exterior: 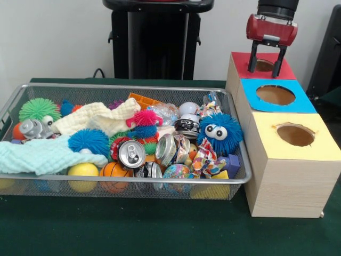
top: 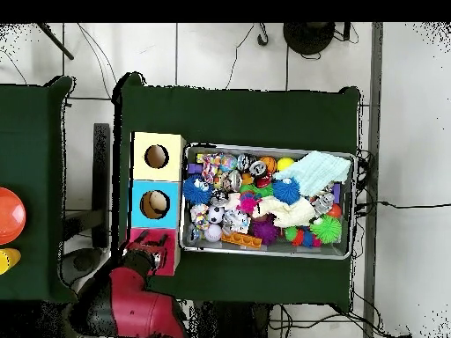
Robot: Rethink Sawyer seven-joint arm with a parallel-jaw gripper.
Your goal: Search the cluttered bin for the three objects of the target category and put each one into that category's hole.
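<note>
Overhead, the empty, spread claw [exterior: 267,64] partly hides the hole [exterior: 264,65] beside the bin [exterior: 234,181].

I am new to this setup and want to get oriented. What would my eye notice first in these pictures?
First, the bin on the green table, heaped with bright toys, cans and cloths; a blue fuzzy ball with big eyes sits at its end nearest the boxes. Beside it stands a row of wooden boxes with yellow, blue and red tops. The red hand hangs open right over the red hole, holding nothing.
</note>
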